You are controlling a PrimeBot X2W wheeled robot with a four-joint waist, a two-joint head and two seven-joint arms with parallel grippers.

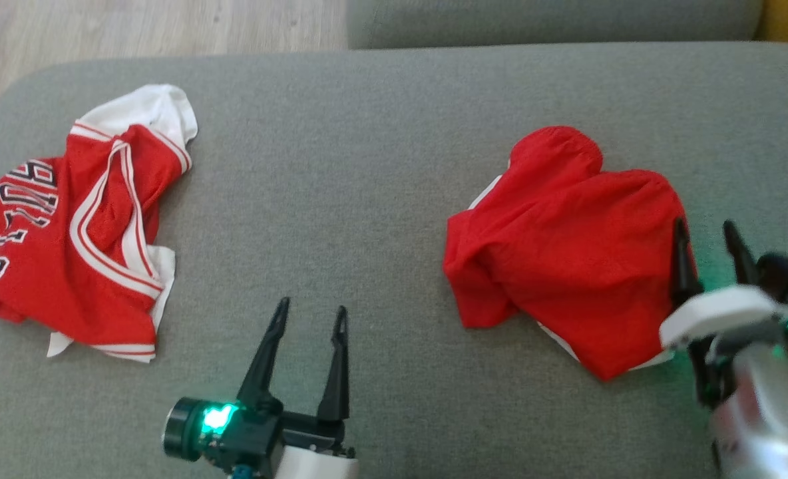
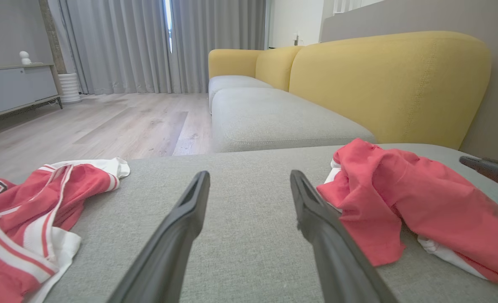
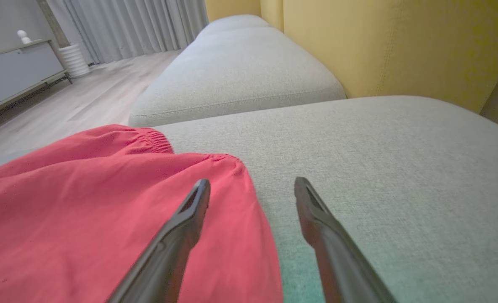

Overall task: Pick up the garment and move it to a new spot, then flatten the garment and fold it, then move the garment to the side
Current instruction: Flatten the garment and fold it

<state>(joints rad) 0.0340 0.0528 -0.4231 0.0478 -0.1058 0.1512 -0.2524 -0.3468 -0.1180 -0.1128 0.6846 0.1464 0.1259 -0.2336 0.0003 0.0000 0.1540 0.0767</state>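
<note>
A plain red garment [image 1: 567,246] with an elastic waistband lies crumpled on the right of the grey cushion [image 1: 341,173]; it shows in the left wrist view [image 2: 421,198] and in the right wrist view [image 3: 85,202]. My right gripper [image 1: 704,225] is open at its right edge, one finger over the cloth and the other over bare cushion [image 3: 252,182]. My left gripper [image 1: 313,306] is open over bare cushion between the two garments [image 2: 250,174], holding nothing. A red jersey [image 1: 74,233] with white trim and lettering lies rumpled at the left [image 2: 22,210].
A second grey seat cushion [image 2: 270,118] lies beyond a gap, with a yellow backrest [image 2: 392,84] on the right. Wooden floor [image 1: 134,26] runs past the cushion's far left edge. A finger of my right gripper [image 2: 488,168] shows at the left wrist view's right edge.
</note>
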